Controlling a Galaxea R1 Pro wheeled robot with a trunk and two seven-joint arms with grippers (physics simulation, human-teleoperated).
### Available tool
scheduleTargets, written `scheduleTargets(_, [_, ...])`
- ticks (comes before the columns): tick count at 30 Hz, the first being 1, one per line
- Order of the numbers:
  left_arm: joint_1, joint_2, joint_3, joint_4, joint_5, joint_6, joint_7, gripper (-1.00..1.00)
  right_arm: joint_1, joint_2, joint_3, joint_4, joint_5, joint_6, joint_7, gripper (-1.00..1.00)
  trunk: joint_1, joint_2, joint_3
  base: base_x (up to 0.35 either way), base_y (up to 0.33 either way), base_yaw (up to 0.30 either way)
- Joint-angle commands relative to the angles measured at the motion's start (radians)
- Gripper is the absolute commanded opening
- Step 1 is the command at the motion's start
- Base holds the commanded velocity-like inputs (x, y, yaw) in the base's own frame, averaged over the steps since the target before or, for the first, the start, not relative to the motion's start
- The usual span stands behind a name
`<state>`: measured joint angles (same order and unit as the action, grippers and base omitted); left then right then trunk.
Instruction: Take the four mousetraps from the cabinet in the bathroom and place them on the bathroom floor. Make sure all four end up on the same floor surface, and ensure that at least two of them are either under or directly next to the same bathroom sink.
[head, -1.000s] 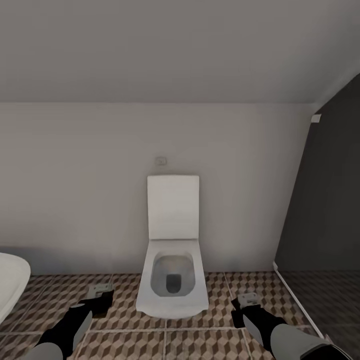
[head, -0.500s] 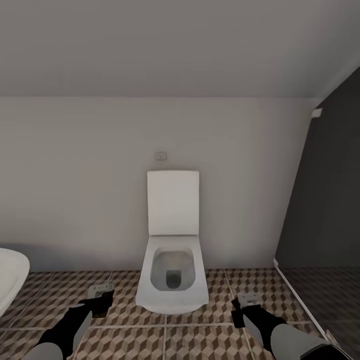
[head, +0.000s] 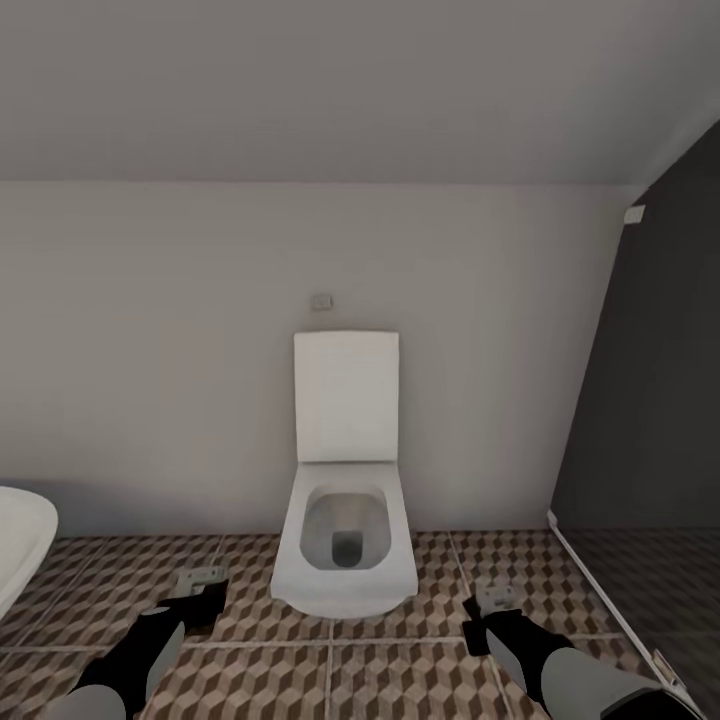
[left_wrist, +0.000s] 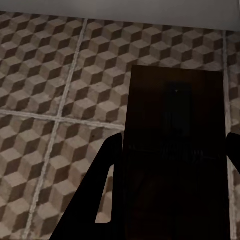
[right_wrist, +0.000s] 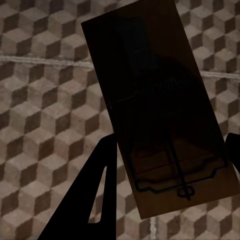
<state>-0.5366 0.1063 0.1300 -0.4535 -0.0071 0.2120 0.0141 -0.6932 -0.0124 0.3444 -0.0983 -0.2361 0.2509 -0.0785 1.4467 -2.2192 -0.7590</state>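
1. Facing a white toilet (head: 345, 520) with lid raised, against a pale wall; dark panel (head: 650, 400) to the right, white sink rim (head: 20, 545) at far left.
2. Holding one mousetrap (left_wrist: 172, 165) in the left fingers (left_wrist: 172, 150): closed on the dark board's edges, above the cube-patterned bathroom floor (left_wrist: 50, 90).
3. Holding a second mousetrap (right_wrist: 157, 105) in the right fingers (right_wrist: 170, 145): closed on it, board tilted, wire bar and spring visible, floor beneath.
4. Seen from the head: left fingers (head: 205, 590) and right fingers (head: 490, 605) low, either side of the toilet, above the tiles.
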Motion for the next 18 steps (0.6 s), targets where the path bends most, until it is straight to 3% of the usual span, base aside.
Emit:
scheduleTargets(1, [0.000,0.000,0.002,-0.002,-0.002,0.006,0.003,-1.00,0.000,0.000,0.008,-0.003,-0.011,0.007,-0.003,-1.00,0.004,-0.008,-0.004,0.000,0.000,0.000])
scheduleTargets(12, [0.000,0.000,0.003,-0.004,-0.002,0.005,0.003,-1.00,0.000,-0.001,0.009,-0.003,-0.011,0.000,-0.009,-1.00,0.046,-0.085,-0.039,0.000,0.000,0.000])
scheduleTargets(18, [0.000,0.000,-0.001,0.004,0.000,0.006,0.001,-1.00,0.000,-0.001,0.011,0.010,-0.009,-0.087,-0.022,-1.00,0.069,-0.127,-0.058,0.000,0.000,0.000])
